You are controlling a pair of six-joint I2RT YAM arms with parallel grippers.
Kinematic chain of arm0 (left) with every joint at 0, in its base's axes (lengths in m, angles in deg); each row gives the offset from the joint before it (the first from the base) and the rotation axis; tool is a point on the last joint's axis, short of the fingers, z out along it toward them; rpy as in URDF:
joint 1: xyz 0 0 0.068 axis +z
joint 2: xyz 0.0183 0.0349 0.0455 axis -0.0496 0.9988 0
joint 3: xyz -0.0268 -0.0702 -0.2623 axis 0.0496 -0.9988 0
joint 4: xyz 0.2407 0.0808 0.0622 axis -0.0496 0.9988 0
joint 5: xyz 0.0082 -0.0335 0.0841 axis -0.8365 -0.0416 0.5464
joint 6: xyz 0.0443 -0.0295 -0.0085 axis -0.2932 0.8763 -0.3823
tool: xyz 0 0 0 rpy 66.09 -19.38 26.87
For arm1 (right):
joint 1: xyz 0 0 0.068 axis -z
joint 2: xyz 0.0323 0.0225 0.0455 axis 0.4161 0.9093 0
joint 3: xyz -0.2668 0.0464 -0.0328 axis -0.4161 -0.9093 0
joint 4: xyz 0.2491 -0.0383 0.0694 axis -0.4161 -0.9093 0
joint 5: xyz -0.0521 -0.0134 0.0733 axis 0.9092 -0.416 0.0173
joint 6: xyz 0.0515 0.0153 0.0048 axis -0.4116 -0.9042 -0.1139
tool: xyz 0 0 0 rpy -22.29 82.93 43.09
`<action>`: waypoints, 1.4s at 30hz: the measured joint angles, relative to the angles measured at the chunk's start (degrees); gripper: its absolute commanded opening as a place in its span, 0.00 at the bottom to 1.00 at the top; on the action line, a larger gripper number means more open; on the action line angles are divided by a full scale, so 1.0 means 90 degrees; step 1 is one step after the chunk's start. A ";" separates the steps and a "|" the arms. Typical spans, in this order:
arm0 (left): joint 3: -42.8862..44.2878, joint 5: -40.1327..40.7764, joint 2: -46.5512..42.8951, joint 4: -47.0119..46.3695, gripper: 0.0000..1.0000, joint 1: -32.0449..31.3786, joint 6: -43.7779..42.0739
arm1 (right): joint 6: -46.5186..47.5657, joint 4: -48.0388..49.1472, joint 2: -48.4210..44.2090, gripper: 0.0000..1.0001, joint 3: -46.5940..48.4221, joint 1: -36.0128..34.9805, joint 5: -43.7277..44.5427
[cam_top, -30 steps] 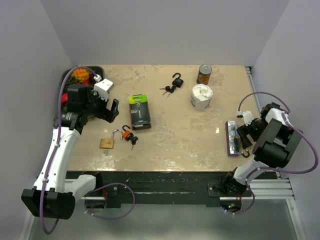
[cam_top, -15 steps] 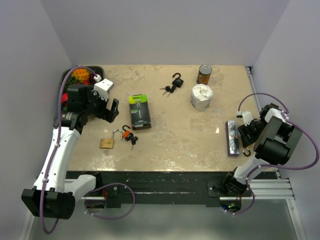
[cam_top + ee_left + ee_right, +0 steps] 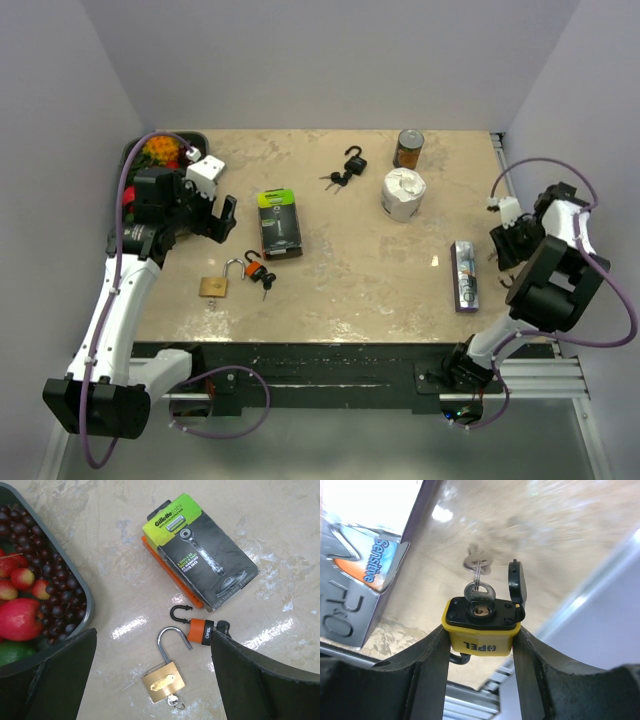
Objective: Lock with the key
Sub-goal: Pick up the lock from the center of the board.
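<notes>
I've got right pincer [image 3: 480,647] clamped on yellow padlock [image 3: 481,622], held over surface [image 3: 560,525] at right edge, key [image 3: 480,591] seated; left pincer [image 3: 154,680] wide apart at left. Grasp step, I reckon. Next: close lock, turn key.

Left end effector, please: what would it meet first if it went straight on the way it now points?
Probably the black-and-green razor box, lying right in line with the left end effector; depth is unclear, so it might touch the table beside it instead.
</notes>
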 measured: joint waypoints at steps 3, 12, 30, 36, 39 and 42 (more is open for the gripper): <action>0.0019 0.0083 -0.0010 -0.0102 0.99 0.0000 0.0000 | -0.0061 -0.0403 -0.0121 0.00 0.0787 0.0000 -0.0226; 0.0437 -0.0189 -0.0007 -0.0374 0.99 0.0000 0.0240 | -0.1158 -0.1498 -0.0515 0.00 0.2970 -0.0765 -0.1914; -0.1294 -0.2499 -0.0017 -0.3361 0.89 -0.0848 0.3502 | -0.8949 0.3684 -0.2314 0.00 0.0495 -0.4170 -0.3147; -0.1411 -0.2344 0.0495 -0.4699 0.82 -0.1994 0.4471 | -1.0754 0.4636 -0.2353 0.00 -0.0143 -0.4828 -0.2594; -0.1418 -0.2244 0.0954 -0.5328 0.81 -0.2178 0.5042 | -1.1278 0.4959 -0.2409 0.00 -0.0364 -0.5190 -0.2380; -0.1513 -0.2198 0.1341 -0.5962 0.79 -0.2453 0.5612 | -1.1616 0.5209 -0.2499 0.00 -0.0544 -0.5476 -0.2237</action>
